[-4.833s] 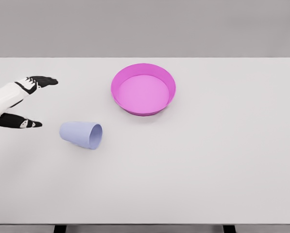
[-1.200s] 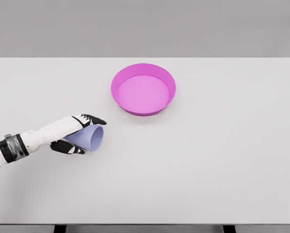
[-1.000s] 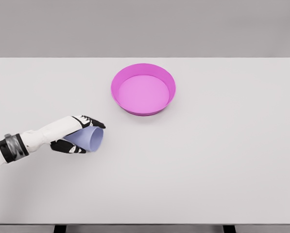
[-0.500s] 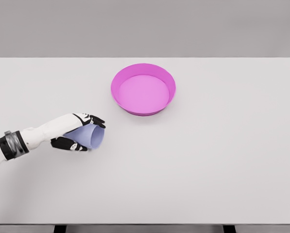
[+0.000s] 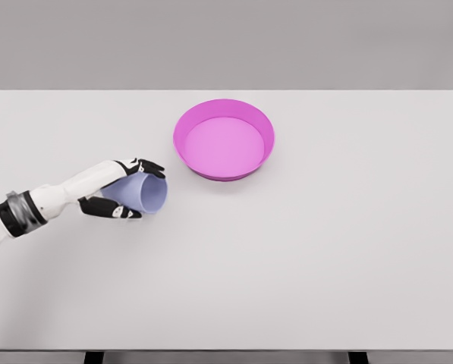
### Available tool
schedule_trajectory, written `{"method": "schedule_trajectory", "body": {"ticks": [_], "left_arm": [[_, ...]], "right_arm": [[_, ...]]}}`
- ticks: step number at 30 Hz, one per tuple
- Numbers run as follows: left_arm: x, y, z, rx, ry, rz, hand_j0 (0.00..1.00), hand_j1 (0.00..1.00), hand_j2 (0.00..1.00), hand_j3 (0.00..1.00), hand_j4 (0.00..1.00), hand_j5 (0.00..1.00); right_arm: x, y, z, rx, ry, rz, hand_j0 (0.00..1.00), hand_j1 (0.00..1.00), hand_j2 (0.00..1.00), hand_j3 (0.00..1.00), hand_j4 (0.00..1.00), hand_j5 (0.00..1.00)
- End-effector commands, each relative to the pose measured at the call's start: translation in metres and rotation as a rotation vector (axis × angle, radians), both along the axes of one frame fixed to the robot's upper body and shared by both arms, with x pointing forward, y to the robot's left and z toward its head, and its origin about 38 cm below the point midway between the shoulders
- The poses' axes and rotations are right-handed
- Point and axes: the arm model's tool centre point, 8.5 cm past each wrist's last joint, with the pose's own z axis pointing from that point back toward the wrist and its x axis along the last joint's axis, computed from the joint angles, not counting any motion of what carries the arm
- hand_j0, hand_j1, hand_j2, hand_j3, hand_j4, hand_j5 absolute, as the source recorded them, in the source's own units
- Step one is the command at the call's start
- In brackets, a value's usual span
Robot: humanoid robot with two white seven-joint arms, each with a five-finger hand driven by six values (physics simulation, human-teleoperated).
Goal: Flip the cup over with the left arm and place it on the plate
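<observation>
A pale lilac cup [image 5: 144, 193] is held on its side at the left of the white table [image 5: 325, 250], its open mouth facing right and slightly up. My left hand [image 5: 129, 189] is shut on it, black fingers over the top and thumb underneath. The white left arm runs off to the lower left. A round magenta plate [image 5: 224, 139] with a raised rim lies behind and to the right of the cup, with nothing in it. No right arm shows.
My left hand came in from the far left and closed on the lying cup. Over the last second it has lifted the cup slightly, up and toward the plate.
</observation>
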Motion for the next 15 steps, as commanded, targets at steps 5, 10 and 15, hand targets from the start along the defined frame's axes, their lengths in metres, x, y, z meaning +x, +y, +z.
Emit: {"method": "schedule_trajectory", "body": {"ticks": [5,10,15], "left_arm": [[0.004,-0.015,-0.003,-0.089,0.019,0.0,0.74,0.74,0.74,0.74,0.74,0.74],[0.007,-0.033,-0.003,-0.14,0.013,-0.017,0.74,0.74,0.74,0.74,0.74,0.74],[0.013,-0.033,0.004,-0.171,0.007,-0.011,0.74,0.74,0.74,0.74,0.74,0.74]], "right_arm": [[0.0,0.0,0.0,0.0,0.0,0.0,1.0,1.0,1.0,1.0,1.0,1.0],[0.0,0.0,0.0,0.0,0.0,0.0,1.0,1.0,1.0,1.0,1.0,1.0],[0.0,0.0,0.0,0.0,0.0,0.0,1.0,1.0,1.0,1.0,1.0,1.0]]}}
